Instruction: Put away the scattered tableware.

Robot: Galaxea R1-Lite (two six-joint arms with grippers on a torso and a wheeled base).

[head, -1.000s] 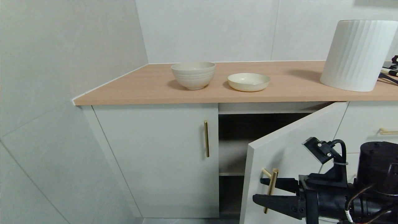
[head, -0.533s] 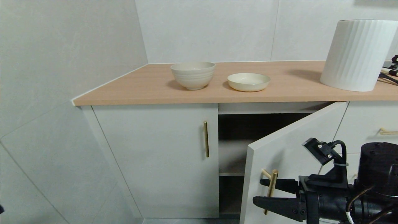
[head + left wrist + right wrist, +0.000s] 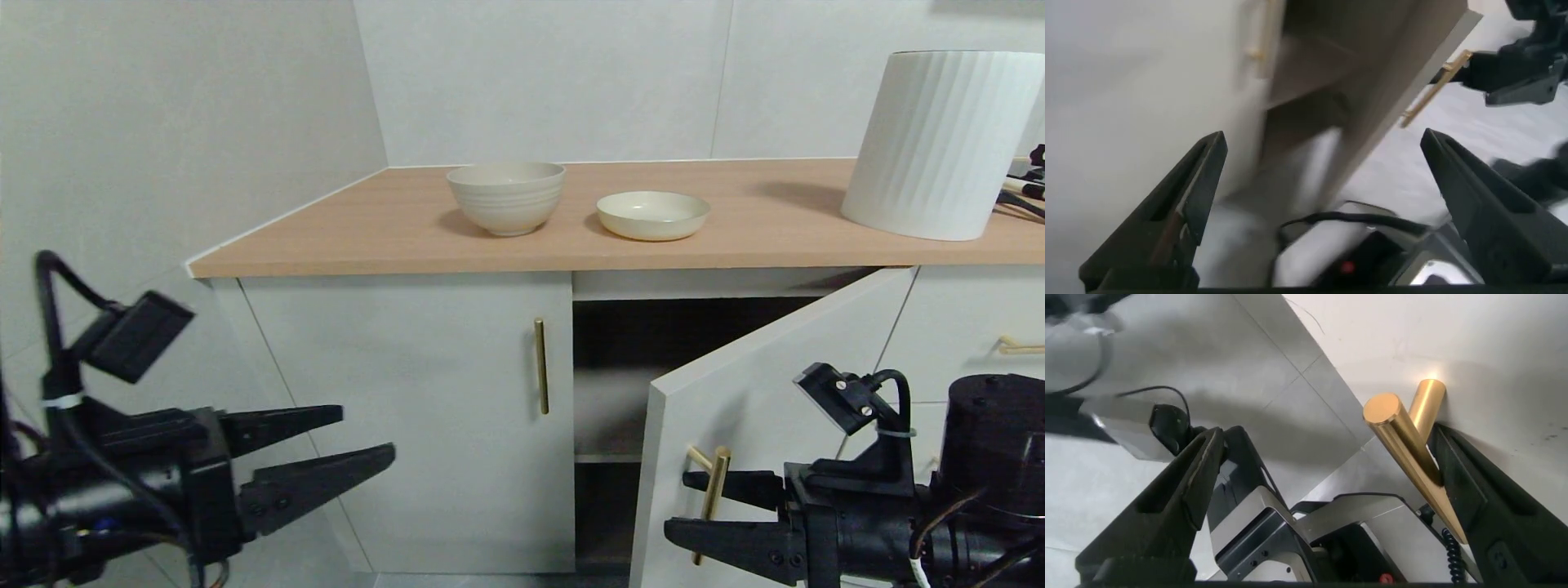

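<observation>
Counter (image 3: pixel 367 237): bowl (image 3: pixel 506 196) beside dish (image 3: pixel 652 215).
Right gripper (image 3: pixel 676 502): jaws spread around open door (image 3: pixel 759 384) handle (image 3: pixel 717 482).
Left gripper (image 3: pixel 367 431): jaws spread wide.

grey tiled walls (image 3: pixel 163 122), wooden countertop (image 3: pixel 367 241), white cabinets (image 3: pixel 408 408).

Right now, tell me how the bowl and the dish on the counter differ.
The bowl is deep and tall; the dish is shallow and low. The bowl has ridged bands around its outer wall; the dish looks smooth. The bowl is a greyer beige, the dish a creamier yellow. Both stand upright and apart on the wooden counter, and both look empty from this angle.
</observation>
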